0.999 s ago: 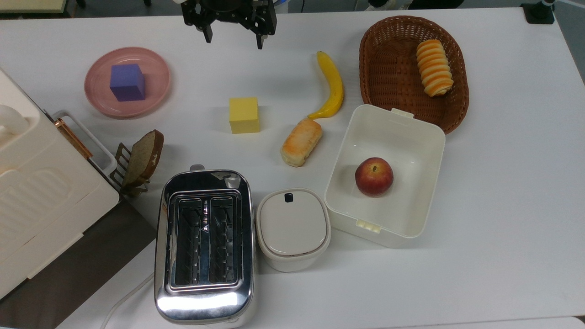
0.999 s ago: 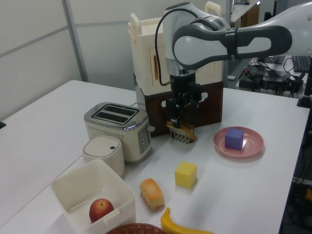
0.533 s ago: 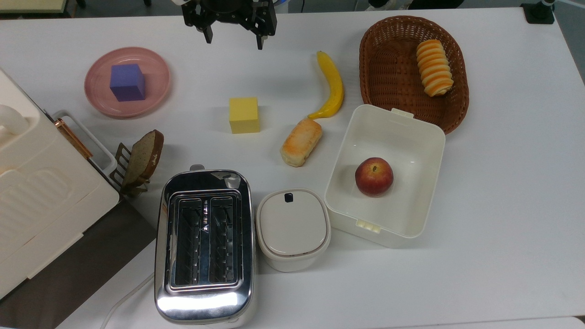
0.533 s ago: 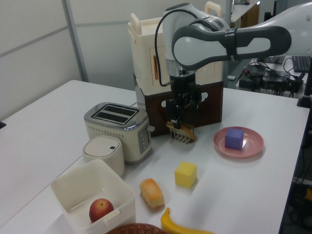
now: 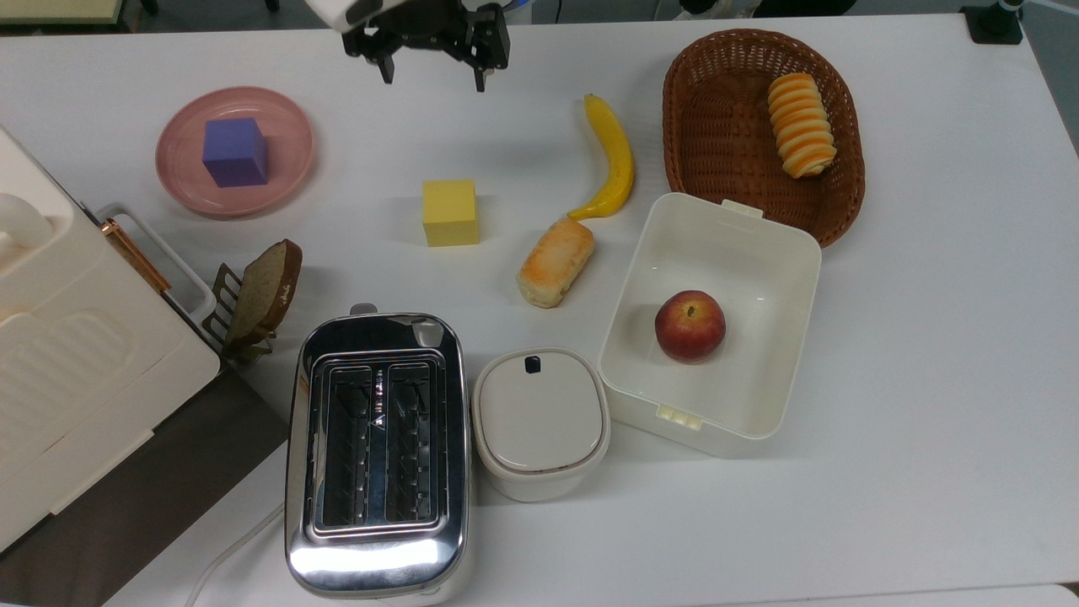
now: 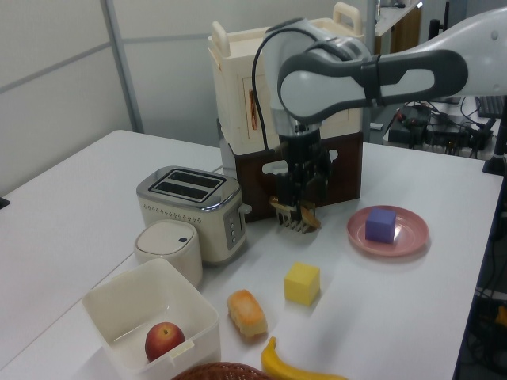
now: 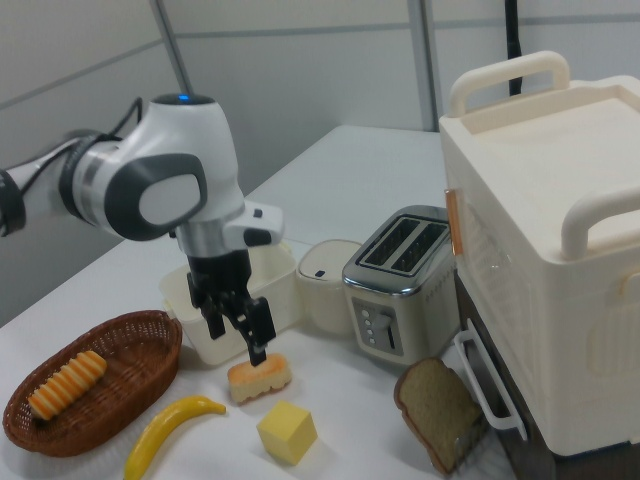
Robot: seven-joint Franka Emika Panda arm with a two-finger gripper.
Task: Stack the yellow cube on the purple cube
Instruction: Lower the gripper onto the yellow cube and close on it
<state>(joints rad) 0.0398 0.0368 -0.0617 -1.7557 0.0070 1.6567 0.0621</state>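
Little has changed: claw (image 5: 430, 72) open & empty, arm turned slightly vs a sec ago, hanging above the tabletop (image 5: 927, 354) far edge. No approach yet, probably. Yellow cube (image 5: 450, 212) sits mid-tabletop, free on all sides; purple cube (image 5: 235, 152) on pink plate (image 5: 291, 169), well apart, clear path between.

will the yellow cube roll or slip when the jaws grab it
The yellow cube probably won't roll: it sits flat on the table with sharp edges. Its matte, parallel faces likely grip well. It looks rigid, though weight can't be judged.
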